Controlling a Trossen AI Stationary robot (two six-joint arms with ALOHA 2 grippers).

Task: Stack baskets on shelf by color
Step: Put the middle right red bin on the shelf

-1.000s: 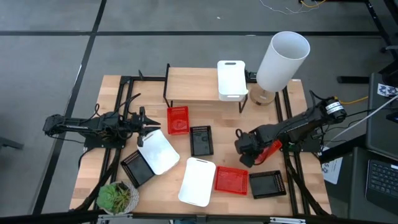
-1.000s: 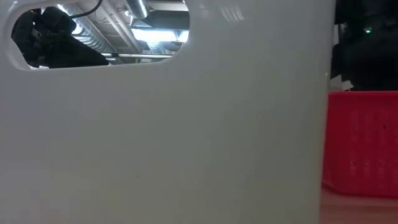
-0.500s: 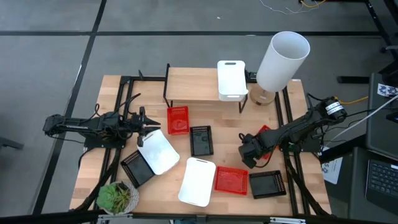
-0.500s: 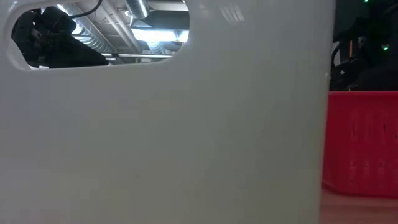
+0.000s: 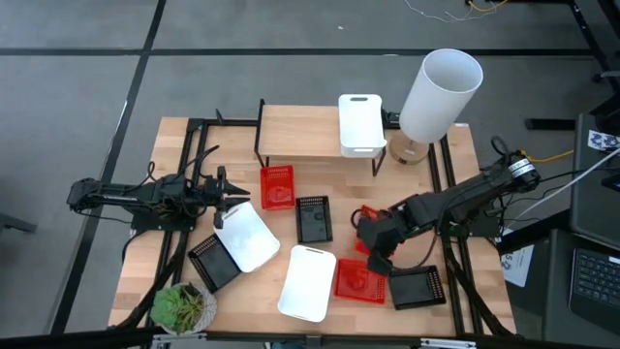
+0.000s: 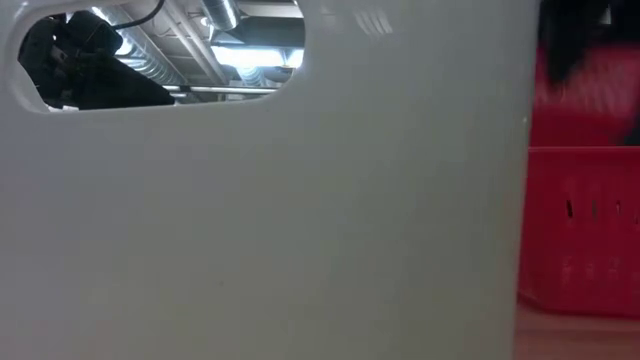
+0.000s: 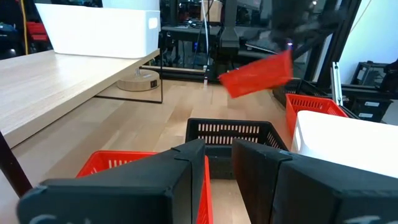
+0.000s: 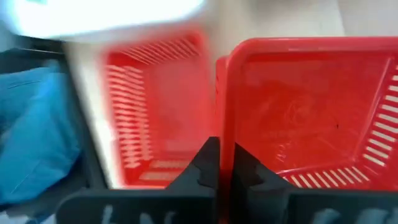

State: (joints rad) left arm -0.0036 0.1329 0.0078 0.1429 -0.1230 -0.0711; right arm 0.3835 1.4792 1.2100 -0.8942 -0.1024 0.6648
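Note:
My right gripper (image 8: 224,155) is shut on a red basket (image 7: 258,73), which hangs tilted in the air over the table's right half (image 5: 364,215). Below it another red basket (image 5: 360,281) lies flat on the table. The shelf (image 5: 300,136) stands at the far edge with a white basket (image 5: 360,123) on its right end. More baskets lie on the table: red (image 5: 277,187), black (image 5: 313,218), white (image 5: 247,235), white (image 5: 308,282), black (image 5: 213,262), black (image 5: 417,287). My left gripper (image 5: 225,199) waits open at the table's left, pointing level. My right gripper pinches one side wall of the red basket at its rim (image 8: 222,106), one finger inside the basket and one outside. The fingers come from above, slanting down. The basket is lifted clear of the table and hangs tilted.
A tall white cylinder (image 5: 441,94) stands at the far right beside the shelf. A small potted plant (image 5: 182,308) sits at the near left corner. A white basket's wall (image 6: 260,200) fills most of the low view, with a red basket (image 6: 580,230) beside it.
My right gripper has shut on the red basket's wall, risen and gone toward the table's left, rolling as it went. The red basket, which lay on the table at the right, is now lifted clear and tipped, over the near red basket.

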